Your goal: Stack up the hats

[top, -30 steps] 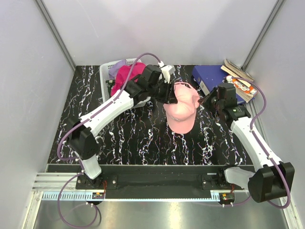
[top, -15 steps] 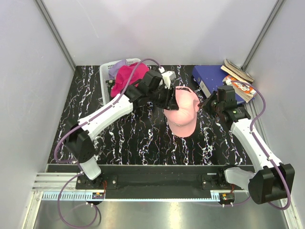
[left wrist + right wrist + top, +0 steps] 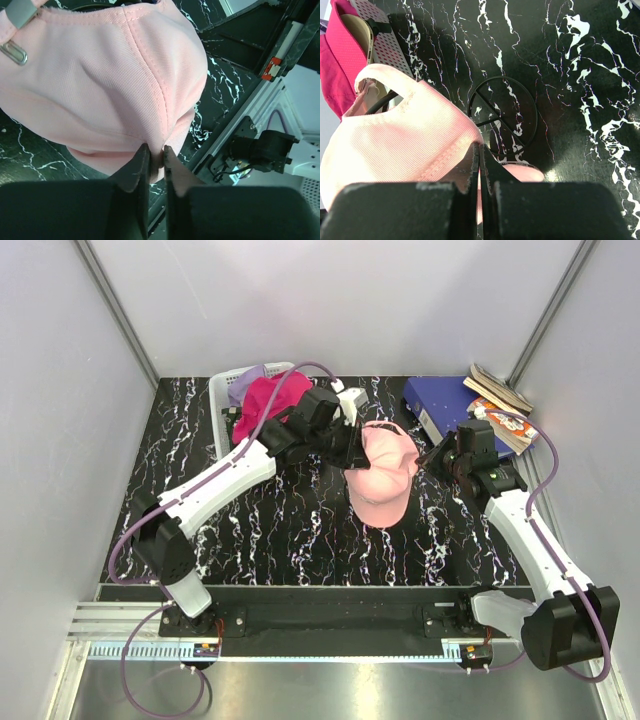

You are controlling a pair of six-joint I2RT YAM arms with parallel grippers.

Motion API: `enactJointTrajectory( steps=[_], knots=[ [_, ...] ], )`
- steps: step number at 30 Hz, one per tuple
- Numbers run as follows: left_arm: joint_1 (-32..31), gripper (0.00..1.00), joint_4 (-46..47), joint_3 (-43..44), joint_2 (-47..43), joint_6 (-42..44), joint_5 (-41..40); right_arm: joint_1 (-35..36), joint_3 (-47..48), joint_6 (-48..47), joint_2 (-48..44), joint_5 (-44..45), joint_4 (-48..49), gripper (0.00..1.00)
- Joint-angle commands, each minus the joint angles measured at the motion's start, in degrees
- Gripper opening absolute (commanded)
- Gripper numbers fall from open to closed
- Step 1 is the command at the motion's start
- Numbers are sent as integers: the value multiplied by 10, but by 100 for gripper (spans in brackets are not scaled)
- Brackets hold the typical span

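Observation:
A light pink cap (image 3: 385,478) hangs between my two grippers over the middle of the table, brim toward the near edge. My left gripper (image 3: 356,452) is shut on a fold of its crown (image 3: 100,80), with pink fabric pinched between the fingertips (image 3: 156,150). My right gripper (image 3: 433,455) is shut on the cap's rim (image 3: 405,140) from the right (image 3: 481,150). A magenta cap (image 3: 268,400) and a lavender one (image 3: 248,380) lie in the basket at the back left. The magenta cap also shows in the right wrist view (image 3: 340,55). Other caps are hidden.
The mesh basket (image 3: 222,400) stands at the back left. A black wire ring stand (image 3: 506,117) sits on the marbled table under the pink cap. A blue box (image 3: 438,400) and a stack of books (image 3: 500,405) are at the back right.
The left gripper and the pink cap have shifted slightly toward the near edge. The right gripper has barely moved. The left has closed on the cap, and the right stays shut on it.

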Motion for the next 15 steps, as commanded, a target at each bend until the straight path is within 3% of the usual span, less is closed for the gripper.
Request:
enactJointTrajectory(
  steps=[1, 15],
  knots=[
    [-7, 1, 14, 22, -24, 0, 2, -2, 14, -1, -20, -2, -9, 0],
    [6, 0, -44, 100, -37, -24, 38, -1, 67, 10, -49, -19, -59, 0]
  ],
)
